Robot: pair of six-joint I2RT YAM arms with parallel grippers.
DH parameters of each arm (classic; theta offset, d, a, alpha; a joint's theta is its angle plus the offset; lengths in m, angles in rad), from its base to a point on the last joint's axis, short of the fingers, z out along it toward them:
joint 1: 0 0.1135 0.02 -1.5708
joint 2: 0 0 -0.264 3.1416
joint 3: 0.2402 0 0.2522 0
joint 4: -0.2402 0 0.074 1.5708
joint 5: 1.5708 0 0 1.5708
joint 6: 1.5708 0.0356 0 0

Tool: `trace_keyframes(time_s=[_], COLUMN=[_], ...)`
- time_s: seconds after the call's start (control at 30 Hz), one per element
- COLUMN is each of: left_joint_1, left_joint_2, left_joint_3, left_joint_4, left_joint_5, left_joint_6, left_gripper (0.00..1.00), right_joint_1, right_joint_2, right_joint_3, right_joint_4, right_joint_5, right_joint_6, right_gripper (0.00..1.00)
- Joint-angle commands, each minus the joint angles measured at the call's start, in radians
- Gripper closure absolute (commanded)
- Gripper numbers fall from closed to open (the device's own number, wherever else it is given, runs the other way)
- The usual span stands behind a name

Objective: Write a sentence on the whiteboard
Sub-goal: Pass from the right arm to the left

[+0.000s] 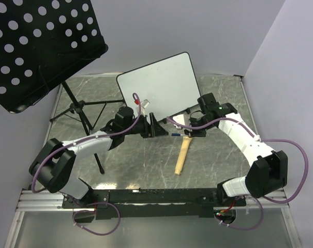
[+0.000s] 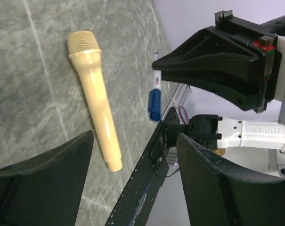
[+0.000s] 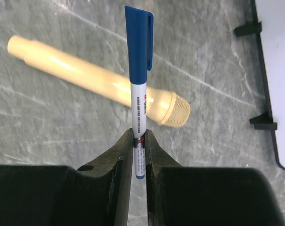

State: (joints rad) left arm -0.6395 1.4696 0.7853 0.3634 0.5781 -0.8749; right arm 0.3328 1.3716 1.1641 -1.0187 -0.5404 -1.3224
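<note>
The whiteboard (image 1: 159,82) stands tilted at the back of the table, its face plain white. The sentence is not in view. My right gripper (image 3: 139,135) is shut on a marker (image 3: 138,70) with a white barrel and its blue cap on, held level above the table. In the top view the right gripper (image 1: 187,133) holds the marker (image 1: 176,135) pointing left, toward my left gripper (image 1: 155,127). The left gripper (image 2: 133,141) stands open with nothing between its fingers, a little short of the marker (image 2: 154,96). The board's edge (image 3: 280,70) also shows at the right of the right wrist view.
A cream microphone (image 1: 182,155) lies on the marble tabletop below the two grippers. A black music stand (image 1: 37,46) with a perforated panel stands at the back left, its tripod legs (image 1: 78,111) reaching onto the table. Grey walls close the back and right.
</note>
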Motion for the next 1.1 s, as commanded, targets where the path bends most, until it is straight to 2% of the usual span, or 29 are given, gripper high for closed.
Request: trace_keyframes(time_s=[0.0,0.33,0.5,0.93,1.03,1.07], left_joint_1=[-0.026,-0.058,-0.063,-0.071,-0.074,-0.074], left_joint_2=[0.017,0.055,0.057,0.047,0.044,0.046], left_joint_3=[0.058,0.08,0.077,0.088,0.083,0.08], left_joint_4=[0.081,0.059,0.065,0.051,0.058,0.063], left_joint_5=[0.014,0.032,0.034,0.049,0.049,0.052], left_joint_6=[-0.013,-0.009,-0.015,-0.01,-0.012,-0.015], left_gripper=[0.26,0.38,0.49,0.56,0.64,0.71], right_joint_1=[0.047,0.081,0.095,0.129,0.137,0.138], right_joint_2=[-0.016,0.003,0.004,0.011,0.011,0.009], right_joint_3=[0.043,0.078,0.083,0.08,0.078,0.077], right_joint_4=[0.034,0.051,0.049,0.052,0.051,0.052], right_joint_5=[-0.018,-0.006,0.002,0.023,0.026,0.028], right_joint_6=[0.08,0.114,0.118,0.129,0.129,0.129], right_gripper=[1.0,1.0,1.0,1.0,1.0,1.0])
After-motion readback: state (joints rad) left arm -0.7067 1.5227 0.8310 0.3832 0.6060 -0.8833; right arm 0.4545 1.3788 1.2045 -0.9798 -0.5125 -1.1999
